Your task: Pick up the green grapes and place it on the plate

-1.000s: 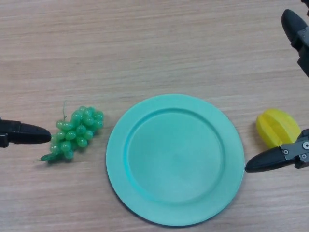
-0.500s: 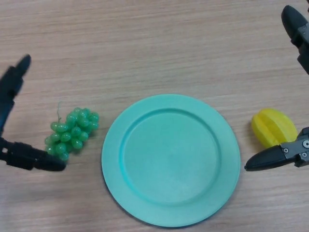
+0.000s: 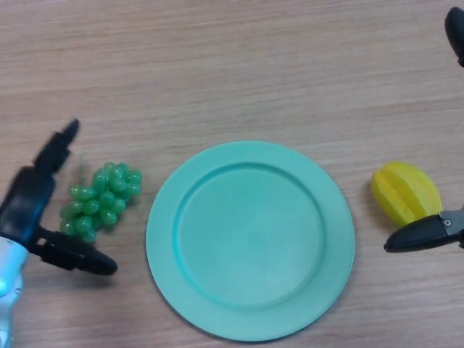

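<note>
A bunch of green grapes lies on the wooden table, left of a round teal plate that holds nothing. My left hand has come in from the left edge and stands open around the grapes: one finger points up past their far side, the thumb reaches along their near side. It does not grip them. My right hand shows at the right edge, one black finger near the plate's right rim and another tip at the top right corner; it is open.
A yellow star fruit lies right of the plate, just above my right hand's lower finger. The wooden table stretches bare behind the plate.
My left hand has moved further into view and closed in around the grapes, fingers spread on both sides. My right hand has slid slightly toward the right edge.
</note>
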Robot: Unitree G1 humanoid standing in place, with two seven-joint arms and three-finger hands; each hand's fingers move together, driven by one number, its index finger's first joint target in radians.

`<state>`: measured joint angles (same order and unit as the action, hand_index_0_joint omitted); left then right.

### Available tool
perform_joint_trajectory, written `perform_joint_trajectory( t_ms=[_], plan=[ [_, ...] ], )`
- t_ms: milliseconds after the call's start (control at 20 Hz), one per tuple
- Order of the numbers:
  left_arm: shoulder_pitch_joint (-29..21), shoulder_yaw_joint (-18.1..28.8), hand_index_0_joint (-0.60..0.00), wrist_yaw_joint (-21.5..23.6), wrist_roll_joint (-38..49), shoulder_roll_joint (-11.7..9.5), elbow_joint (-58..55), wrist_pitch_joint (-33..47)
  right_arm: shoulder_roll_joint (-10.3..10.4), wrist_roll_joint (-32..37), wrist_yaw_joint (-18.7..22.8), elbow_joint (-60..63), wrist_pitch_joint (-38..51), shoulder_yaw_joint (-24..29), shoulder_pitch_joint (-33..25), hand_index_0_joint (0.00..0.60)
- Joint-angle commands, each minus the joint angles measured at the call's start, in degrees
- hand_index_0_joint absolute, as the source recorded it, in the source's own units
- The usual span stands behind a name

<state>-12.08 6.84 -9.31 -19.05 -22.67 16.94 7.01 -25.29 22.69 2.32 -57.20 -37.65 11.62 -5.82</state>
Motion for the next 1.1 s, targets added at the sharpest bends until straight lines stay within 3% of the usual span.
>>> perform_joint_trajectory(
  t_ms=[50, 250, 300, 450, 500, 550, 750, 900, 1100],
  plan=[
    [-3.01, 2.06, 0.0, 3.92, -1.69, -2.25, -0.6, 7.11, -1.84, 1.67, 0.16, -2.8, 8.42, 5.0, -0.04, 0.0],
    [-3.84, 0.88, 0.0, 3.75, -1.34, -0.93, 1.06, 7.11, -2.42, 2.7, 0.65, -2.8, 9.31, 6.23, 0.96, 0.0],
    [-3.78, 0.9, -0.05, 3.79, -1.28, -0.91, 0.99, 7.15, -2.46, 2.72, 0.68, -2.8, 9.36, 6.27, 0.99, 0.0],
    [-3.16, 1.2, -0.45, 5.9, -1.92, -0.94, 1.07, 8.58, -3.45, 3.67, 1.32, -2.8, 10.09, 6.63, 1.59, 0.0],
    [-2.67, 1.34, -0.55, 6.83, -2.31, -1.03, 1.34, 9.26, -4.22, 4.3, 2.0, -2.8, 10.57, 6.63, 2.0, 0.0],
    [-1.97, 1.22, -0.6, 7.35, -3.18, -1.2, 1.65, 9.79, -5.09, 4.83, 2.78, -2.8, 11.18, 6.49, 2.51, 0.0],
    [0.16, 2.22, -0.6, 3.77, -0.35, -0.98, -0.11, 7.83, -6.16, 6.16, 4.38, -2.8, 12.15, 6.0, 3.08, 0.0],
    [0.38, 4.0, -0.6, 4.38, 2.38, -1.15, -1.66, 6.6, -6.57, 6.31, 5.05, -2.8, 12.9, 5.7, 3.6, 0.0],
    [2.42, 7.87, -0.6, 4.05, 11.42, -1.18, -13.97, -2.58, -7.11, 7.22, 5.51, -2.8, 12.92, 5.78, 3.63, 0.0]
  ],
)
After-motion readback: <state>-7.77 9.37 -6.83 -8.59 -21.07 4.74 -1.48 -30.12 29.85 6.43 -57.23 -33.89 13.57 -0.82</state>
